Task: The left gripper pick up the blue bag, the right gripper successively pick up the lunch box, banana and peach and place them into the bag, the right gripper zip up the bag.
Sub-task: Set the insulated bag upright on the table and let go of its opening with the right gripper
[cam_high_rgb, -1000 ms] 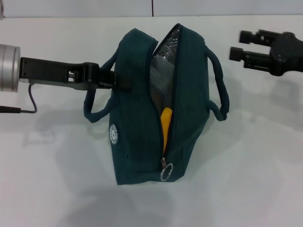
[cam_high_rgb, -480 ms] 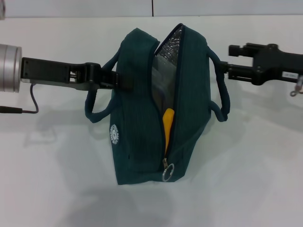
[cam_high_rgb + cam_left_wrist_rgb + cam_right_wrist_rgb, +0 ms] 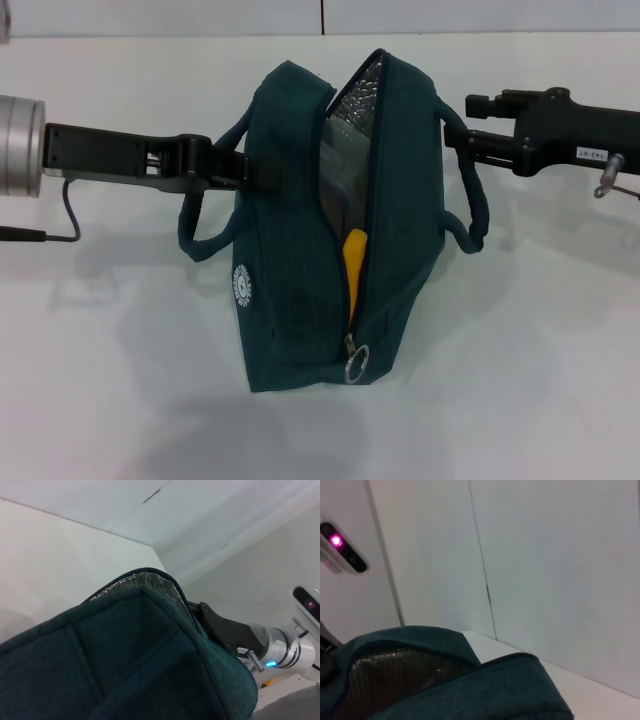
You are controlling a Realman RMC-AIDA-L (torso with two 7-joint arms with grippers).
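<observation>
I see the blue bag upright on the counter, unzipped, banana inside. Left claw clamps its side; right claw at the far handle, grip unclear.

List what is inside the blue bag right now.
Through the bag's open top, the banana shows yellow, with the clear lunch box above it against silver lining. The fabric hides the rest; no peach is visible.
</observation>
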